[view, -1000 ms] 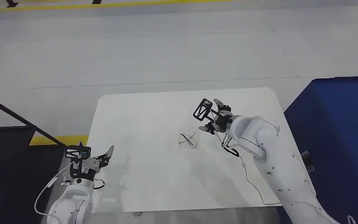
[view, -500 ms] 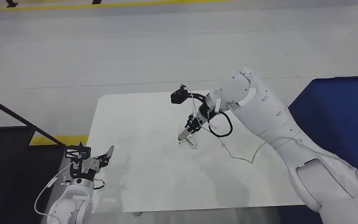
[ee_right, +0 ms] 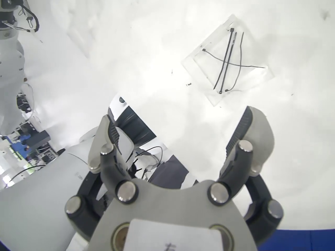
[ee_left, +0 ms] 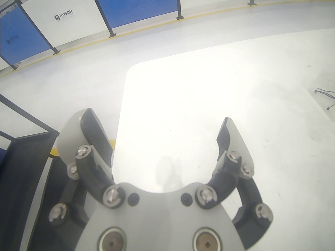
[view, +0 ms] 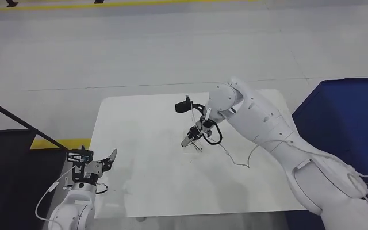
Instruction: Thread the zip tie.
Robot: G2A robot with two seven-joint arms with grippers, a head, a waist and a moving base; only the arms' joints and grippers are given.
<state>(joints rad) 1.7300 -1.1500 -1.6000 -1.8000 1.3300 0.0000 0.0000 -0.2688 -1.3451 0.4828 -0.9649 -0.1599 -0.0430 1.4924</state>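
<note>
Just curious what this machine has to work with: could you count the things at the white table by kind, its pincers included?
Thin black plastic zip ties: 4
Clear flat plastic sheet under them: 1
Open grey metal pincers, left pincer and right pincer: 2
Total: 7

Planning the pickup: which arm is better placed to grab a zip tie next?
Right. The right gripper hangs open close by the zip ties; the left gripper sits open at a corner of the table, far off.
</note>
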